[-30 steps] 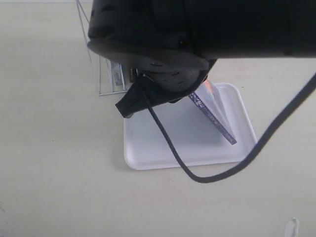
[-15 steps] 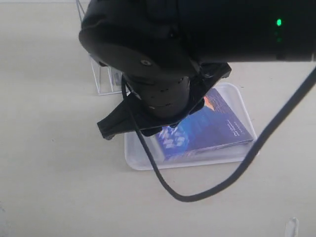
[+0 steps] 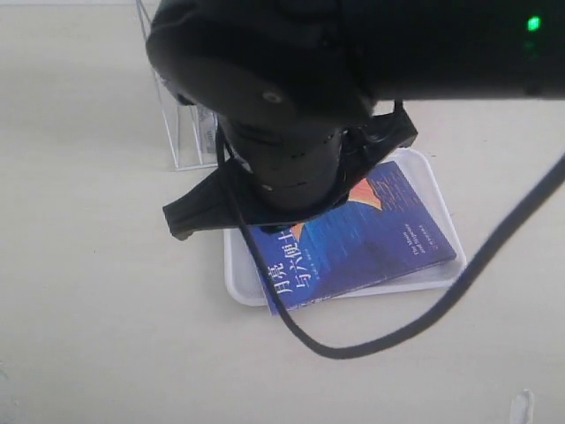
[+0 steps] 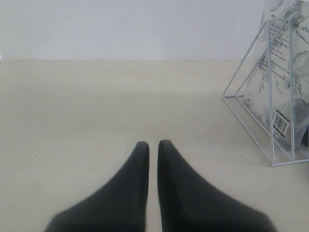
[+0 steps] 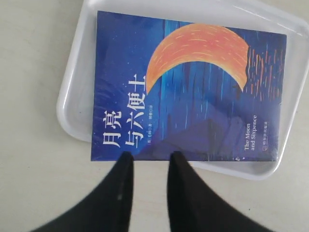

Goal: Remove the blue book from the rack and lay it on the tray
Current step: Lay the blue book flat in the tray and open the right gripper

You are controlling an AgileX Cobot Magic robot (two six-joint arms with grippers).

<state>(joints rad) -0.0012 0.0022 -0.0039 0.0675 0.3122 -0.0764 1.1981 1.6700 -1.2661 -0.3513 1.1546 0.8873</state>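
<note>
Book and gripper were what we watched: the blue book (image 5: 193,92) lay flat, cover up, on the tray (image 5: 77,82), one corner overhanging the rim. Its long edge ran just beyond the fingertips of the right gripper (image 5: 151,157), whose jaws stood parted and empty. We judged that arm nearer; the left gripper (image 4: 153,143), closed on nothing, sat near the rack (image 4: 269,96).

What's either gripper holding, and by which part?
Nothing. The right gripper is open, empty, beside the deep blue paperback book lying on the white plastic tray; the left gripper is empty too.
</note>
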